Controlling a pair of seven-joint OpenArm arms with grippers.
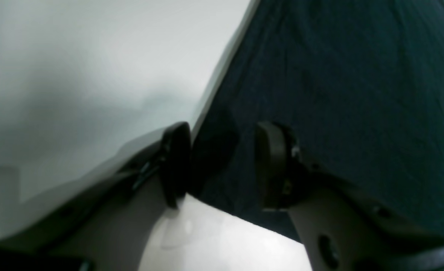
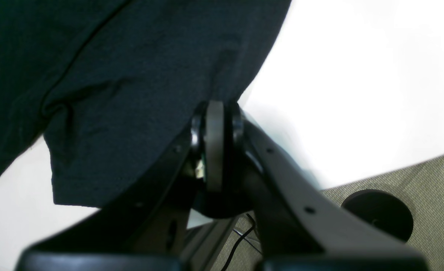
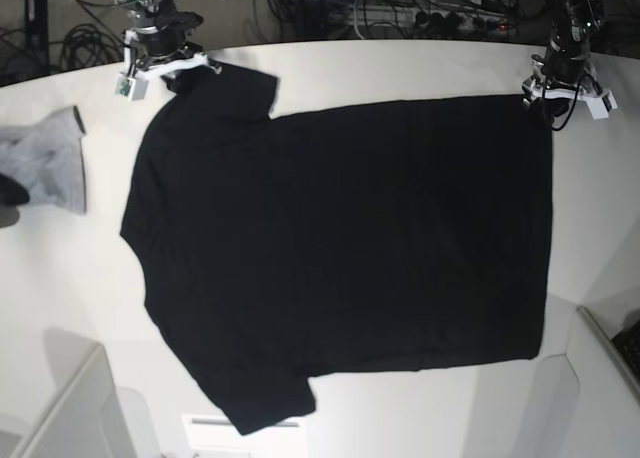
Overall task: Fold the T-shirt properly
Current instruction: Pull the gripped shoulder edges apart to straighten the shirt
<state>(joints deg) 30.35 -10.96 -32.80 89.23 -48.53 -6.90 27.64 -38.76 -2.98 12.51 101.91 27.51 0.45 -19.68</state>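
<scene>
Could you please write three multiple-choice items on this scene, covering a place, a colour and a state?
1. Where does the grey cloth lie in the base view?
A. left of the T-shirt
B. on the shirt
C. right of it

2. What colour is the T-shirt?
A. white
B. black
C. red

3. How is the shirt lying on the table?
A. rolled up
B. folded in half
C. spread flat

Answers: 1 A, it sits at the left table edge, apart from the shirt. 2 B, black in every view. 3 C, both sleeves and the hem lie open.

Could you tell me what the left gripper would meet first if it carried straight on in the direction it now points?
Most likely the T-shirt: the left gripper stands open astride the shirt's corner, black cloth directly ahead between its fingers. Depth is hard to judge.
</scene>
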